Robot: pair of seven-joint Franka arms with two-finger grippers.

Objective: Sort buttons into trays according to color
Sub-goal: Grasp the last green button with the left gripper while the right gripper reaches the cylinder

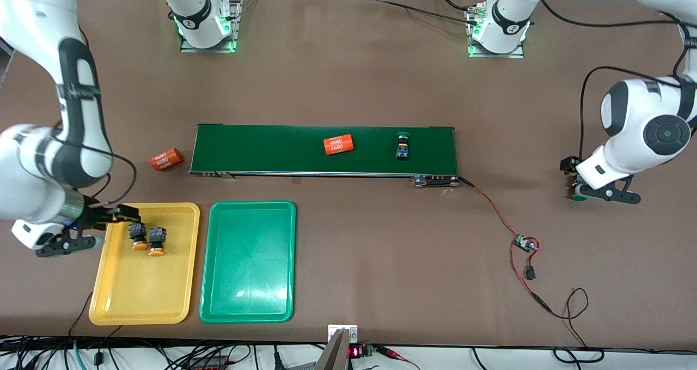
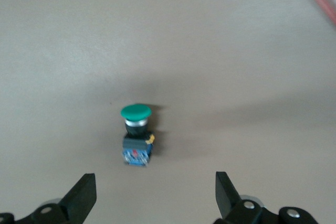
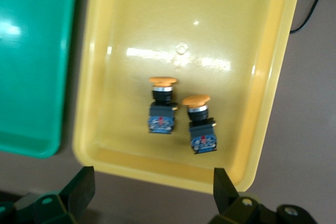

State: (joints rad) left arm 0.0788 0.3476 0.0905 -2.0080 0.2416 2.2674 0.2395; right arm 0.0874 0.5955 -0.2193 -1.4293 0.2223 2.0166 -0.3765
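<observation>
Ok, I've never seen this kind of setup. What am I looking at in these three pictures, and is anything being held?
Two white robot arms work at a brown table. The wide picture looks down from across the table; the other two come from cameras on each arm's wrist. The right tool hangs open at the yellow tray, which holds two orange buttons. The green tray lies beside it. The left tool is open over a green button on the table. Another green button and an orange cylinder lie on the dark belt; a second cylinder lies off its end. Nothing is held.

White arms, black joints, green-lit bases
</observation>
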